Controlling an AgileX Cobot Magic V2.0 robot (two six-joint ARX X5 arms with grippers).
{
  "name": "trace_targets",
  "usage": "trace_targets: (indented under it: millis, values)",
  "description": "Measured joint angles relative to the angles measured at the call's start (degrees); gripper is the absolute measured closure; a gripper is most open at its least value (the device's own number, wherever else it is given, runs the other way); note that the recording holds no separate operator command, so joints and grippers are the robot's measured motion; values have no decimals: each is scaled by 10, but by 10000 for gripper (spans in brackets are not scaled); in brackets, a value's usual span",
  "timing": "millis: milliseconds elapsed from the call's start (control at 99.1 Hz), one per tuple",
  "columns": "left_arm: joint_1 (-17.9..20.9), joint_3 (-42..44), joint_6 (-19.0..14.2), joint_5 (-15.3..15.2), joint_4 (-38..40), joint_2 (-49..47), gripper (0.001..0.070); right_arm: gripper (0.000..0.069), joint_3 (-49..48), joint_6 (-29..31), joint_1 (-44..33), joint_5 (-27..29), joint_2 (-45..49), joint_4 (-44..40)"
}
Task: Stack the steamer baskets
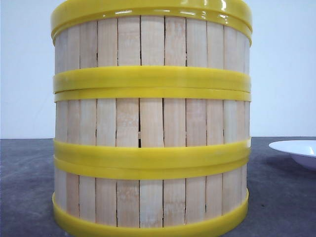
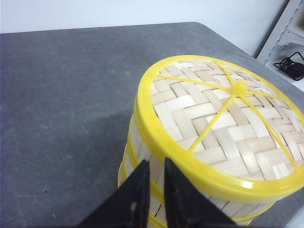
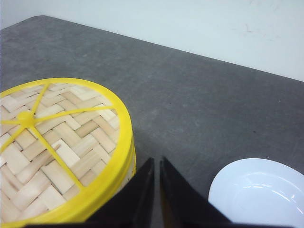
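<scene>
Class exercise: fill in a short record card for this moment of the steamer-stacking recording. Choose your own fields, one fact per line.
Stack: three steamer baskets stacked in one column on the grey table
Top: woven bamboo lid with yellow rim and spokes closes the stack
Alignment: yellow rims sit flush, walls upright in the front view
Plate: white plate on the table to the stack's right, apart from it
Left gripper: fingers nearly together, beside the stack's wall, holding nothing
Right gripper: fingers nearly together, between stack and plate, holding nothing
</scene>
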Motion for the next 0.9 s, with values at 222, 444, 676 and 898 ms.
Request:
trace_targets:
  millis: [222,444,676,898]
  values:
    - [0,0,-1,0,0,0,682,675,0,0,0,0,0,0]
    - [0,0,-1,0,0,0,682,675,0,0,0,0,0,0]
    - [4,0,35,-20,2,-1,682,675,0,0,0,0,0,0]
    - [92,-28,59,-70,60,-21,682,675,0,0,0,0,0,0]
